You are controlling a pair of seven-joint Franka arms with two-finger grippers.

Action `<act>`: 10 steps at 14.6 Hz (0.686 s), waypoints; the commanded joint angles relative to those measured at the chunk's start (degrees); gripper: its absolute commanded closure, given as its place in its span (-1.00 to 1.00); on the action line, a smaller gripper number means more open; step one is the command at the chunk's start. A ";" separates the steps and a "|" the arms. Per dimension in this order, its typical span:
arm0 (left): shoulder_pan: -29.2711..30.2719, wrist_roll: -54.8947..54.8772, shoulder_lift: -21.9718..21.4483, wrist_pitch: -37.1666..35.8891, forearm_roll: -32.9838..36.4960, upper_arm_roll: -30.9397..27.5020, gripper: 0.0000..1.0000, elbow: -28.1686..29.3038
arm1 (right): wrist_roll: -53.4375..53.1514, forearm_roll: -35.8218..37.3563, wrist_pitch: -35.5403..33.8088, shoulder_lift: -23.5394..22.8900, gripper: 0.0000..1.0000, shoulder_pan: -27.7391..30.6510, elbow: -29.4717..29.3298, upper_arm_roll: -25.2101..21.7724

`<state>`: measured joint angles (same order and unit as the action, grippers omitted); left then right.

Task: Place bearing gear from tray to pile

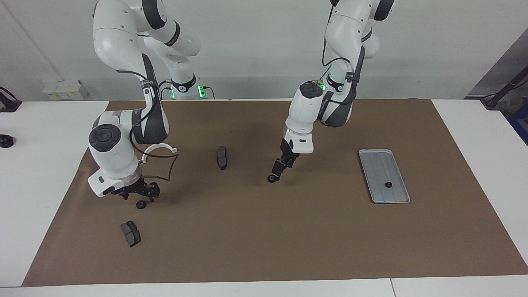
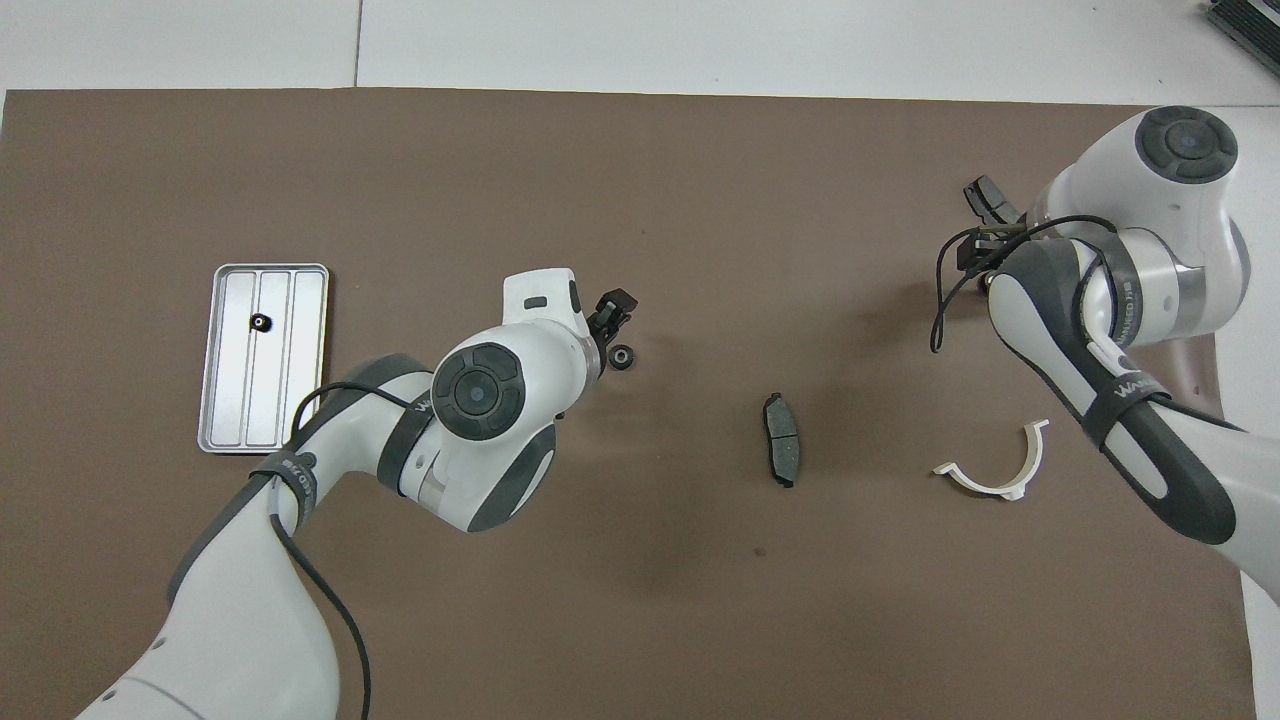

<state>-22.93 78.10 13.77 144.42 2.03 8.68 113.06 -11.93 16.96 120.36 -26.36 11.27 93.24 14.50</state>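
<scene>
The left pincer (image 1: 277, 171) hangs low over the middle of the brown mat (image 1: 264, 247); whether its fingers are spread cannot be told. A small black round gear (image 1: 272, 179) lies at its tip. The right pincer (image 1: 140, 192), almost fully open, hovers over a second gear (image 1: 141, 204) toward the right arm's end of the desk (image 1: 41, 173). A third gear (image 1: 387, 185) sits in the ribbed silver tray (image 1: 373, 165) toward the left arm's end. Two curved dark brake pads (image 1: 222, 157) (image 1: 130, 233) and a white plastic arc (image 1: 159, 148) lie around.
</scene>
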 commanded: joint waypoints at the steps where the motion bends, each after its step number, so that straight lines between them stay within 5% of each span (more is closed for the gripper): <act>1: 6.73 -11.77 -5.23 -6.94 0.87 0.20 -1.00 1.55 | -2.73 -0.96 0.83 2.54 -1.00 -6.49 2.21 0.09; 5: 17.81 -37.43 -5.77 -12.14 0.87 0.20 -1.00 1.82 | -12.77 -0.96 6.89 2.46 -1.00 -17.49 2.03 0.09; 10: 30.74 -67.25 -4.72 -8.91 0.87 0.29 -1.00 3.04 | -21.44 -1.58 14.70 -1.31 -1.00 -26.72 2.03 0.09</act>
<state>4.66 18.21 8.81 133.66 2.35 8.07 114.76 -29.72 16.41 130.67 -25.67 -13.14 94.28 14.78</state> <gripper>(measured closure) 0.000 0.000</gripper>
